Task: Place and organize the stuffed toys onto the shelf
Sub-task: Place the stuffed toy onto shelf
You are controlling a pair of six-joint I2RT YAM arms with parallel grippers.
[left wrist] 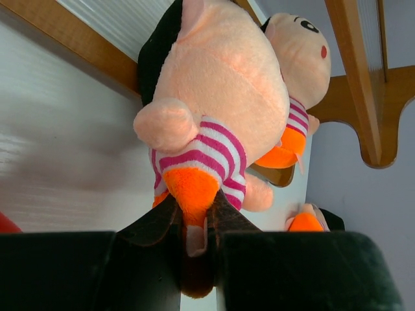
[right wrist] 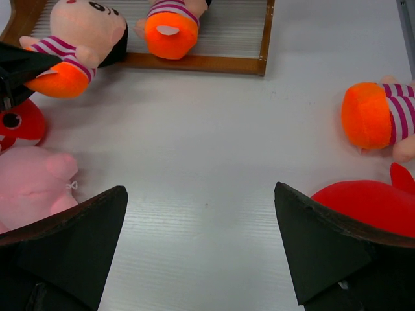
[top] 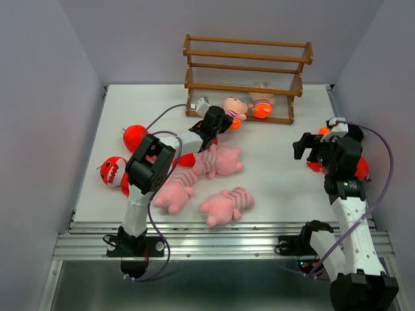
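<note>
The brown wooden shelf (top: pixel 246 65) stands at the back of the table. My left gripper (top: pixel 217 123) is shut on the orange foot (left wrist: pixel 193 191) of a striped doll (left wrist: pixel 220 97), which hangs just in front of the shelf's lowest tier. A second doll (top: pixel 262 103) lies on that tier. Three pink striped animals (top: pixel 224 161) (top: pixel 175 192) (top: pixel 227 205) lie mid-table. Red sharks (top: pixel 133 135) (top: pixel 113 170) sit at the left. My right gripper (right wrist: pixel 201 214) is open over bare table, with a third doll (right wrist: pixel 382 116) and a red shark (right wrist: pixel 373 204) to its right.
Another red shark (top: pixel 186 159) is partly hidden under my left arm. The shelf's lower front rail (right wrist: pixel 194 63) crosses the top of the right wrist view. Grey walls close in the table's left and right sides.
</note>
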